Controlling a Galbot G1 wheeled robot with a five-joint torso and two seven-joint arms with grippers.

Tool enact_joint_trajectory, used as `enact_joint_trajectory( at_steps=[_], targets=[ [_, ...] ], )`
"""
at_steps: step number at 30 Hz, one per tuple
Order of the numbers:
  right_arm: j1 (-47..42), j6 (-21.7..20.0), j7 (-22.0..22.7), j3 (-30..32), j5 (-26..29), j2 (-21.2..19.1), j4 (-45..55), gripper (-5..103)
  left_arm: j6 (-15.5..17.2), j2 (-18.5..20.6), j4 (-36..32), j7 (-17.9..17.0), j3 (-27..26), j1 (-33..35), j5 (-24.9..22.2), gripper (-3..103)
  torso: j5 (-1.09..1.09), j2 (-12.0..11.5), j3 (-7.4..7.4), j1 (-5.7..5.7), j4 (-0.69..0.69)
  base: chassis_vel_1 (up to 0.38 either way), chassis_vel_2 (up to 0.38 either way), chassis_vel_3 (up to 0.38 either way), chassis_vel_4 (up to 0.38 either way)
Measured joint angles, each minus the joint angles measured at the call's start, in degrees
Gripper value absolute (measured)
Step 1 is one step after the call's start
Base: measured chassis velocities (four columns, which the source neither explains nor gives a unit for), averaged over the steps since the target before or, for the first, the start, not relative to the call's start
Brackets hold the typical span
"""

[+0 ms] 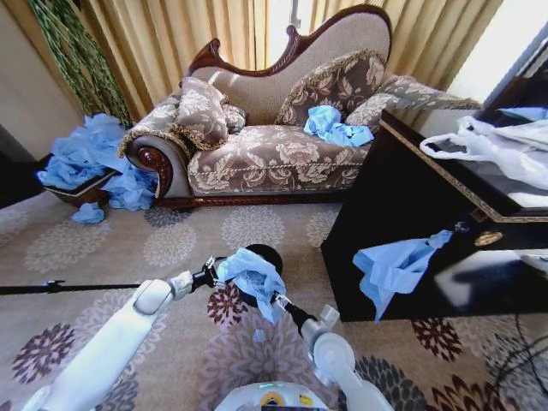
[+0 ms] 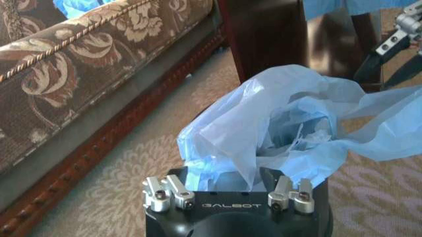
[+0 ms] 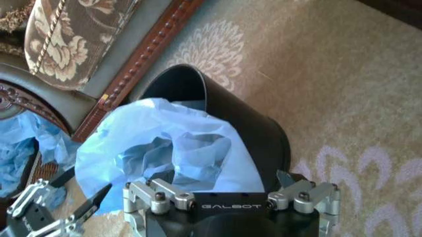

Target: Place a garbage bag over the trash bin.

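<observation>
Draping garbage bag point(image 1: 253, 278) over trash bin point(image 1: 265, 256) rim

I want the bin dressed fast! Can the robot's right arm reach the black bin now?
Probably yes: the right gripper is at the trash bin, close to its rim, with the garbage bag bunched between it and the left gripper.

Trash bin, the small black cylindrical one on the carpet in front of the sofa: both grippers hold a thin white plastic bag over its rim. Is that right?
Not quite. The thin crinkly plastic garbage bag is light blue, not white, as the head view shows. Nor is it held: the left gripper and right gripper are both open, and the bag lies loose at the rim of the small black cylindrical trash bin.
</observation>
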Motion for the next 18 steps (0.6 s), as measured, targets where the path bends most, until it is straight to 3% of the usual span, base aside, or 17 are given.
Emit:
enact_joint_trajectory(
  at_steps=[11,12,14,18],
  targets=[
    [0.4,0.0,-1.0,-1.2,-1.9,1.2,-2.1,100,0.0,-0.7,0.9,-0.3,0.0,0.3,0.0,50,0.0,0.0,0.0,0.0,0.01,0.0,0.0,0.0,0.0],
    [0.5,0.0,-1.1,-1.3,-2.0,1.4,-2.1,100,0.0,-0.9,1.2,-0.3,0.0,0.3,0.0,42,0.0,0.0,0.0,0.0,0.0,0.0,0.0,0.0,0.0],
    [0.6,0.0,-1.2,-1.4,-2.0,1.4,-2.1,100,0.0,-1.0,1.5,-0.3,0.0,0.3,-0.1,42,0.0,0.0,0.0,0.0,0.0,0.0,0.0,0.0,0.0],
    [0.9,0.1,-1.4,-1.4,-2.0,1.5,-2.1,100,0.0,-1.6,2.6,-0.4,0.2,0.1,-0.1,30,0.0,0.0,0.0,0.0,0.0,0.0,0.0,0.0,0.0]
  ],
)
